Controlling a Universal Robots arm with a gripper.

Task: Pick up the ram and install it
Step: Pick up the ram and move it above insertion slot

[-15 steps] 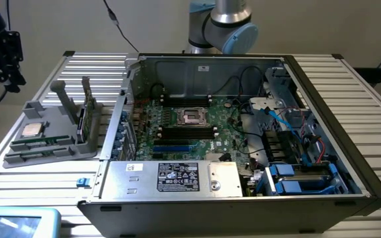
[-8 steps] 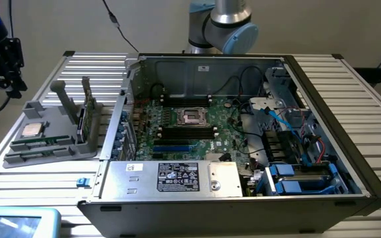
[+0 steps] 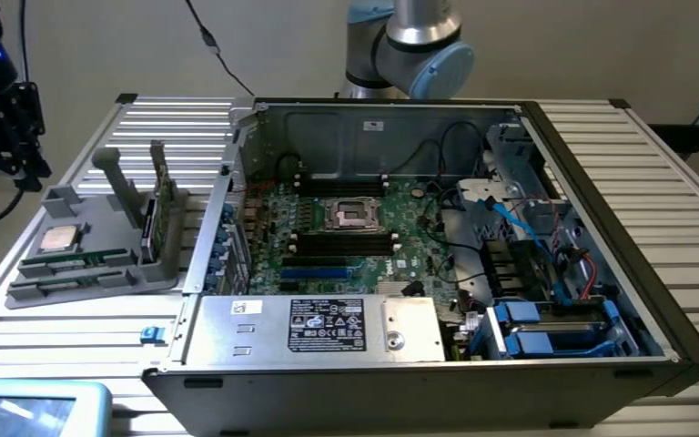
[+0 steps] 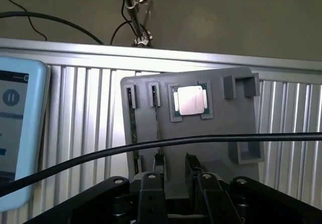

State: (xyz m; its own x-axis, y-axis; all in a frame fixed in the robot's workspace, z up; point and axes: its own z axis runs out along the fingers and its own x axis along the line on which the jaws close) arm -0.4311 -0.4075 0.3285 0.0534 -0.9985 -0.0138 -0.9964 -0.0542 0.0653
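Observation:
Two green ram sticks lie on edge in slots of a grey holder tray (image 3: pixel 167 264): one ram (image 3: pixel 76 261) (image 4: pixel 133 133) and a second ram (image 3: pixel 68 285) (image 4: pixel 156 128) beside it. My gripper (image 3: pixel 12 150) hangs off the table's edge at the exterior view's left, above and apart from the tray. In the wrist view the gripper (image 4: pixel 176 166) is open, its black fingertips (image 4: pixel 159 162) a gap apart with nothing between them, pointing towards the near end of the tray by the ram sticks.
A square silver processor (image 3: pixel 58 238) (image 4: pixel 191 100) sits in the tray beside the sticks. The open computer case (image 3: pixel 641 273) holds the motherboard with black memory slots (image 3: pixel 343 242). A black cable (image 4: pixel 241 138) crosses the wrist view. A tablet (image 4: pixel 20 133) lies nearby.

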